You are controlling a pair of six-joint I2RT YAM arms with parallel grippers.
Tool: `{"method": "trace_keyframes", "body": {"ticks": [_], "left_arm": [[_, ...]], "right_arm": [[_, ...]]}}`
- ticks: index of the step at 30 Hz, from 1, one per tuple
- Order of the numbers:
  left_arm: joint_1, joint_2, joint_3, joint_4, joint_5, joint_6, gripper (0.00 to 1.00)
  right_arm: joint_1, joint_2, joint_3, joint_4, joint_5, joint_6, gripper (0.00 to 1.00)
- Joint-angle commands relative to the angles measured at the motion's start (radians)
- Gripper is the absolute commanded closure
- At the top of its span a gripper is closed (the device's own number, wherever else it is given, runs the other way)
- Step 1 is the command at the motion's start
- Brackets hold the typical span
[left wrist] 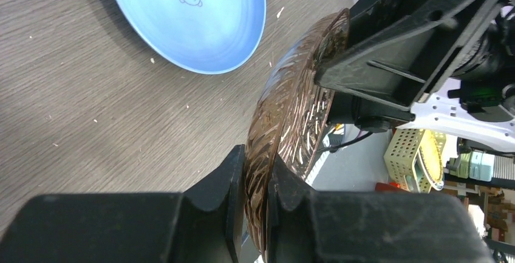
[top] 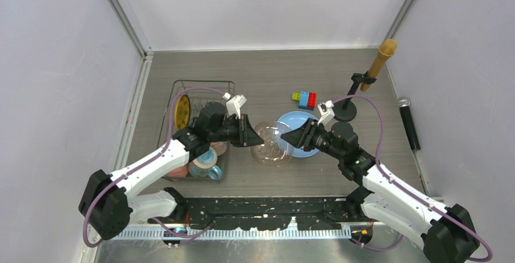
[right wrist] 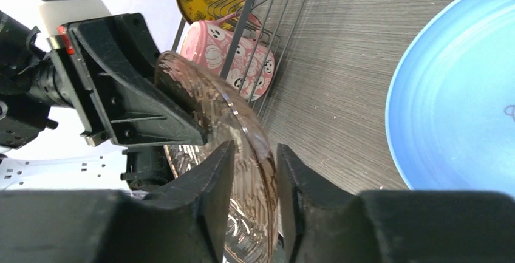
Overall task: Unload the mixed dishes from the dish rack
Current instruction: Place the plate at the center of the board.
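Note:
The clear glass bowl [top: 271, 144] hangs tilted above the table between both grippers. My left gripper [top: 254, 140] is shut on its left rim [left wrist: 297, 93], and the pinch shows in the left wrist view [left wrist: 256, 184]. My right gripper [top: 290, 140] straddles the opposite rim [right wrist: 243, 123] with jaws still apart [right wrist: 254, 172]; the rim lies against one finger. The light blue plate [top: 297, 120] lies flat on the table under the right gripper. The black dish rack [top: 203, 81] holds the yellow patterned plate [top: 181, 111], the pink patterned mug [right wrist: 231, 50], the blue mug [top: 203, 166] and a pink cup [top: 178, 170]. The white bowl is not in view.
Coloured toy bricks [top: 305, 99] sit behind the blue plate. A black stand with a tan wooden head [top: 376, 62] stands at the back right, and a black microphone [top: 408, 123] lies by the right wall. Walls close in the left, right and back.

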Motion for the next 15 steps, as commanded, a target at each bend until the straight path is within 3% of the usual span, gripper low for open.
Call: {"method": "trace_keyframes", "body": {"ticks": [1,3,5,7,9,14,15], "left_arm": [[-0.003,-0.035,0.002,0.071,-0.016,-0.001,1.00],[-0.003,-0.041,0.005,0.052,-0.027,0.004,0.94],[-0.004,-0.046,0.010,0.026,-0.042,0.013,0.81],[-0.003,-0.055,0.015,0.001,-0.061,0.022,0.56],[-0.004,-0.067,0.019,-0.019,-0.086,0.029,0.32],[-0.003,-0.090,0.042,-0.086,-0.124,0.048,0.02],[-0.005,-0.092,0.051,-0.106,-0.132,0.055,0.01]], "right_arm": [[0.009,-0.026,0.005,0.056,-0.045,0.009,0.68],[0.009,-0.028,0.003,0.060,-0.049,0.012,0.80],[0.009,-0.033,0.000,0.061,-0.038,0.010,0.89],[0.009,-0.039,-0.004,0.056,-0.017,0.010,0.96],[0.009,-0.049,-0.004,0.042,0.004,0.009,0.99],[0.009,-0.085,0.021,-0.089,0.104,-0.010,0.99],[0.009,-0.092,0.029,-0.131,0.121,-0.013,0.99]]}}
